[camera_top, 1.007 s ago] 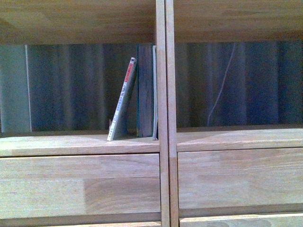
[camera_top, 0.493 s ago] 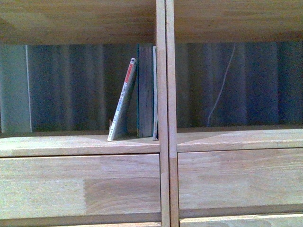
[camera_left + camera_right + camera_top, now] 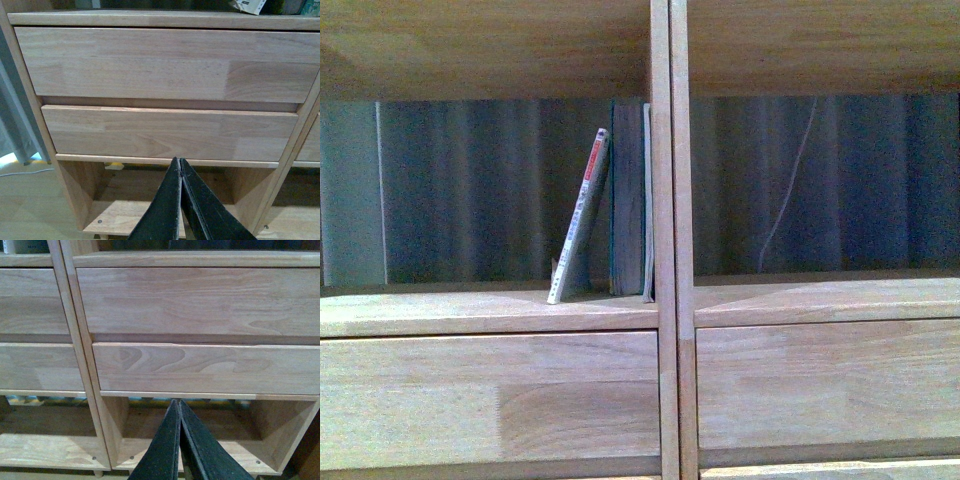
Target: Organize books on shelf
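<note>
In the front view the light-wood shelf (image 3: 665, 200) fills the frame. In its left cubby a thin paperback with a red-and-white spine (image 3: 579, 215) leans rightward against a thicker teal book (image 3: 627, 195), which stands upright against the central divider. Neither arm shows in the front view. My left gripper (image 3: 179, 165) is shut and empty, low in front of the left drawer fronts (image 3: 165, 65). My right gripper (image 3: 177, 405) is shut and empty, low in front of the right drawer fronts (image 3: 200, 300).
The right cubby (image 3: 820, 180) holds no books; a thin white cord (image 3: 785, 190) hangs behind it before a grey-blue curtain. Open bottom cubbies show below the drawers in both wrist views. A grey curtain (image 3: 12, 120) hangs beside the shelf's left side.
The front view has shifted slightly, so the shelf sits a little lower in frame. The books have not moved.
</note>
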Robot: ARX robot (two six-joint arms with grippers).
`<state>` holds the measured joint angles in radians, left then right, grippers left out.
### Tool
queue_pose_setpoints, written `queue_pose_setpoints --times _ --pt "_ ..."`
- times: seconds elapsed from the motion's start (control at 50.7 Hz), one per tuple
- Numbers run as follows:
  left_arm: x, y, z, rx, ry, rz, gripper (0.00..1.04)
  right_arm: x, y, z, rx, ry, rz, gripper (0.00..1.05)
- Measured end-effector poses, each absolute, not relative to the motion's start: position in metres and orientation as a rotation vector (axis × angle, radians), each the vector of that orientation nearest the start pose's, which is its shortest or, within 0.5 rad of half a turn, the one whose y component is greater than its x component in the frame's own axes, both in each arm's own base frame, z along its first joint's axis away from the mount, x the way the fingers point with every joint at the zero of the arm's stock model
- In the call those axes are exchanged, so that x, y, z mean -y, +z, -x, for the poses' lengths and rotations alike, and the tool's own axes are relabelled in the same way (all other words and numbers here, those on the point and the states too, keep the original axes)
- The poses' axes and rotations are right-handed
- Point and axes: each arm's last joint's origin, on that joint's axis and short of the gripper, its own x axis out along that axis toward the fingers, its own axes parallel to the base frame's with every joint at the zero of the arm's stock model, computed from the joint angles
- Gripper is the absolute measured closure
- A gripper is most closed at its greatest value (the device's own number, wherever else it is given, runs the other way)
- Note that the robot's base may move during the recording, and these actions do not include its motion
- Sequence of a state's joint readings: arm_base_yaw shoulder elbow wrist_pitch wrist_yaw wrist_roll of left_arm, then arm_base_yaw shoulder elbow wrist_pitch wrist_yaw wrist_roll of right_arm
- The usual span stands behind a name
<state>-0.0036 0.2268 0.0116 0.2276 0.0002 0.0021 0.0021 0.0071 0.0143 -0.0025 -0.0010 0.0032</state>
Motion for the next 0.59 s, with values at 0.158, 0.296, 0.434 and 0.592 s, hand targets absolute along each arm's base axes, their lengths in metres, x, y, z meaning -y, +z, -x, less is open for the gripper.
queue_pose_setpoints --times 0.158,0.296,0.434,0.592 --pt "0.000 0.170 -0.109 0.012 -0.004 -0.002 1.02 0.000 0.168 -0.097 0.005 0.003 -0.003 1.02" --pt "0.000 0.165 -0.101 -0.021 -0.003 -0.002 1.02 0.000 0.168 -0.097 0.005 0.003 -0.003 1.02" --pt "0.000 0.167 -0.098 0.006 -0.003 -0.002 1.02 0.000 0.168 -0.097 0.006 0.003 -0.003 1.02" --pt "0.000 0.167 -0.097 0.007 -0.003 -0.002 1.02 0.000 0.168 -0.097 0.006 0.003 -0.003 1.02"
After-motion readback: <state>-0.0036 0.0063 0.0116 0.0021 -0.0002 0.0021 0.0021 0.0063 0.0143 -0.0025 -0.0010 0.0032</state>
